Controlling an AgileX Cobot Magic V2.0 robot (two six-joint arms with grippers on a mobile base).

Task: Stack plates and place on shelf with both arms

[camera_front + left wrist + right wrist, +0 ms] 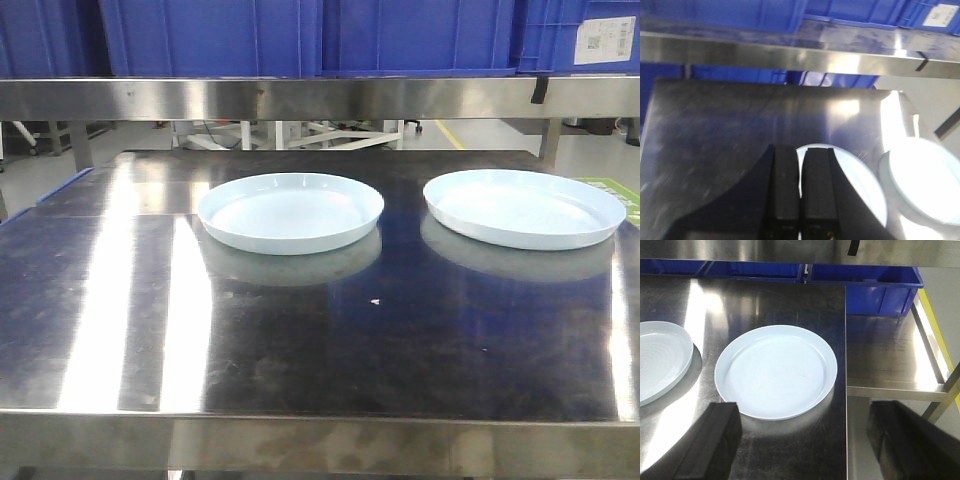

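Observation:
Two pale blue plates lie side by side on the steel table: the left plate [290, 211] near the middle and the right plate [524, 207] at the right edge. No arm shows in the front view. In the left wrist view my left gripper [801, 155] is shut with nothing between its fingers, hovering above the near rim of the left plate [862, 192]; the right plate [925, 180] lies to the right. In the right wrist view my right gripper [805, 415] is wide open, above the table just short of the right plate [776, 371]; the left plate [660, 360] shows at the left.
A steel shelf [320, 97] runs across above the back of the table, with blue bins [210, 35] on it. The table's right edge [846, 390] drops to a lower steel shelf [890, 360] with a blue bin [875, 287] behind.

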